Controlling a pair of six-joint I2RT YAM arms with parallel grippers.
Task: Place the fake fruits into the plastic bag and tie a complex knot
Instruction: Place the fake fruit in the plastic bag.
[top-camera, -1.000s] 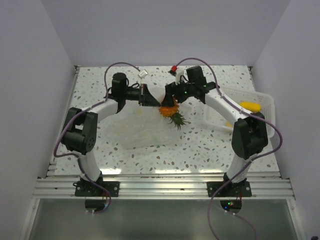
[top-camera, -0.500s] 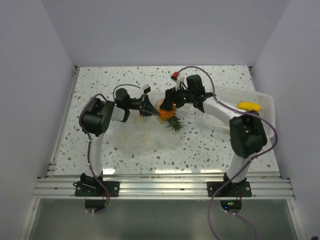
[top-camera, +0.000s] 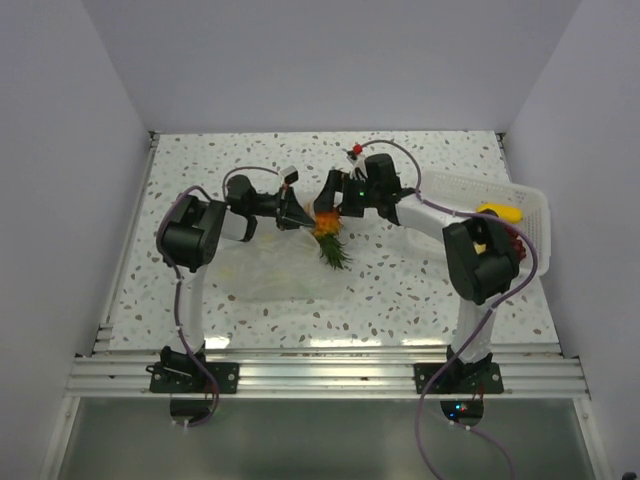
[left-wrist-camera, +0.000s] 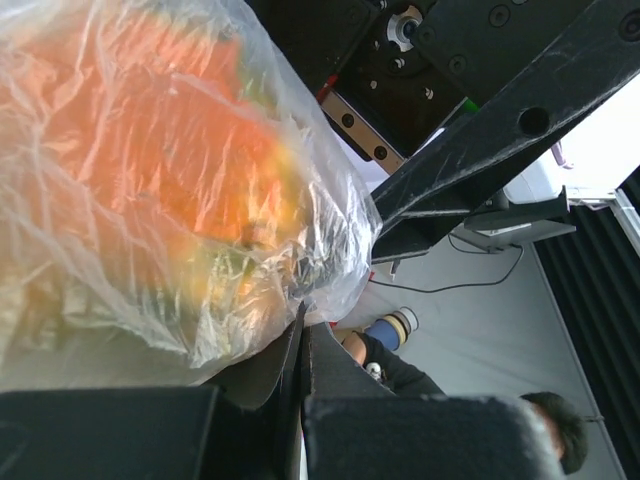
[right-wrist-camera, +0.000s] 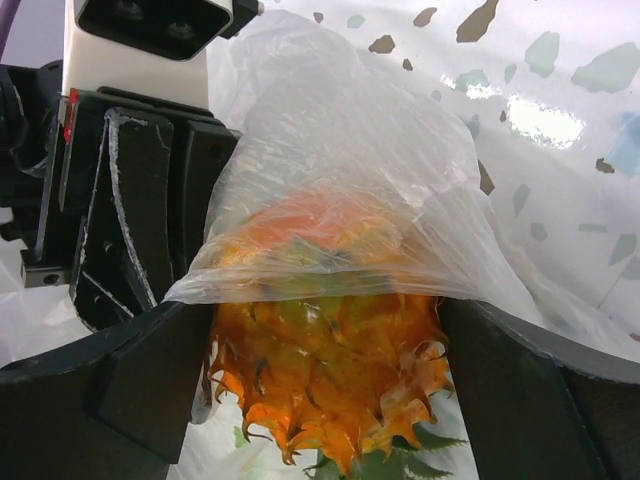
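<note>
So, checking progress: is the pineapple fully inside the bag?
No, the bag covers only part of the pineapple; its leafy end sticks out.

Over to plastic bag (right-wrist-camera: 340, 150): thin clear film, crinkly, glossy, highlights flashing across creases. Under it, pineapple (right-wrist-camera: 330, 385): orange moulded plastic, spiky rough skin, slight sheen. Either side, right gripper fingers (right-wrist-camera: 130, 390): matt black, smooth. Down on table (top-camera: 400, 290): white speckled top, polished, reflecting light. Off at edge, tray (top-camera: 530, 205): white slotted plastic, rigid. Near edge, rail (top-camera: 320, 375): ribbed bare metal, dull shine
</note>
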